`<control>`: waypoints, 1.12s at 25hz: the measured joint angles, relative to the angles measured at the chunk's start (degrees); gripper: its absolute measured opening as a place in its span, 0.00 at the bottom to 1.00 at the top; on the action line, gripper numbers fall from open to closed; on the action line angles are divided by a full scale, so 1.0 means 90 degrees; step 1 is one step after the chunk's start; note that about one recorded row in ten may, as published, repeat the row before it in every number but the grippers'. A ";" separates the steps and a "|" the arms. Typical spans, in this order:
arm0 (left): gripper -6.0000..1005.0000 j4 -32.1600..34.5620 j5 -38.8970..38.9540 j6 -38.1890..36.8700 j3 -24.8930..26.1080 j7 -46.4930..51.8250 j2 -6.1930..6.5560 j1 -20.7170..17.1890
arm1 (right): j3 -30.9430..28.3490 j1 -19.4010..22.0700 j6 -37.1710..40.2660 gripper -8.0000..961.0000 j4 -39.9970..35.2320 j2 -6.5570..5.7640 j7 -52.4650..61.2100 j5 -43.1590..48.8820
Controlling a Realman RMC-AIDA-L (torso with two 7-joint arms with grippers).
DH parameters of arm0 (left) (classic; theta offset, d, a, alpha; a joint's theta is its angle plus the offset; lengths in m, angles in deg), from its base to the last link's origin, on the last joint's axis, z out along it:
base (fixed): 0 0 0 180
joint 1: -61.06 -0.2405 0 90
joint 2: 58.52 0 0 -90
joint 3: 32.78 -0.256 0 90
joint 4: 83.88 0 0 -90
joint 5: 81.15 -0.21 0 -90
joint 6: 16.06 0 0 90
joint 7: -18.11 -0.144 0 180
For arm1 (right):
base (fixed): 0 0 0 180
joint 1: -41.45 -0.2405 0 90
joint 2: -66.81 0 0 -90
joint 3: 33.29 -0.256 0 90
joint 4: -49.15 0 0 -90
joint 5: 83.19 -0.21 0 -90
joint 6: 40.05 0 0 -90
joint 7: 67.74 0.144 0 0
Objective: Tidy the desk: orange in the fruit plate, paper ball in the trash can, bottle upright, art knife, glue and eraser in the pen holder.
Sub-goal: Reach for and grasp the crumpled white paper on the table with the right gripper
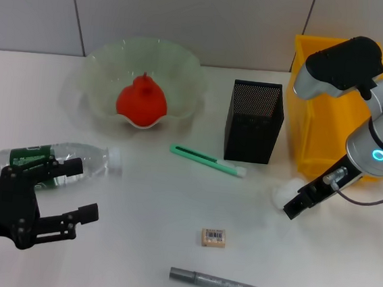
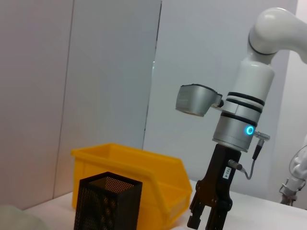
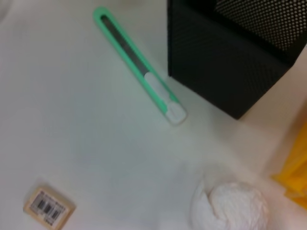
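- The right pincer point(image 1: 292, 209) hung just above the bench point(image 1: 145, 200), right beside the paper ball point(image 1: 284, 192), its fingers spread wide and holding nothing
- The ball lay between the black pen holder point(image 1: 254, 122) and the yellow trash can point(image 1: 324, 109)
- The left pincer point(image 1: 82, 190) hovered spread by the lying bottle point(image 1: 64, 162)
- The orange point(image 1: 141, 100) sat in the fruit plate point(image 1: 184, 75)
- The art knife point(image 1: 207, 160), eraser point(image 1: 213, 238) and glue point(image 1: 215, 282) lay on the bench

Bright even overhead light, soft faint shadows, mild glare on white desk point(image 1: 152, 201) — right wrist view blurred.
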State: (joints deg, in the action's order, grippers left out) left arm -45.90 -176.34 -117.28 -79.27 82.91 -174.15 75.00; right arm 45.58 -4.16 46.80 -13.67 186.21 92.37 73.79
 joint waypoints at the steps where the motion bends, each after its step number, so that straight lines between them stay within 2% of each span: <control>1: 0.83 -0.0001 0.0000 0.0080 0.0000 -0.0019 -0.0021 -0.0009 | 0.0008 0.0011 -0.0063 0.79 0.0023 0.0006 0.0033 -0.0013; 12: 0.83 -0.0002 0.0001 0.0068 -0.0009 -0.0018 -0.0043 -0.0010 | -0.0006 -0.0006 -0.0850 0.79 0.0720 0.0008 0.0151 -0.0249; 28: 0.83 -0.0001 0.0001 0.0086 -0.0001 -0.0013 -0.0081 -0.0012 | -0.0025 0.0031 -0.1389 0.79 0.0869 0.0004 0.0146 -0.0368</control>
State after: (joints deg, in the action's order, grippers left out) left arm -45.92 -176.33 -116.50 -79.28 82.80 -174.88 74.89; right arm 45.35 -3.89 34.30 -5.85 186.24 93.69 70.48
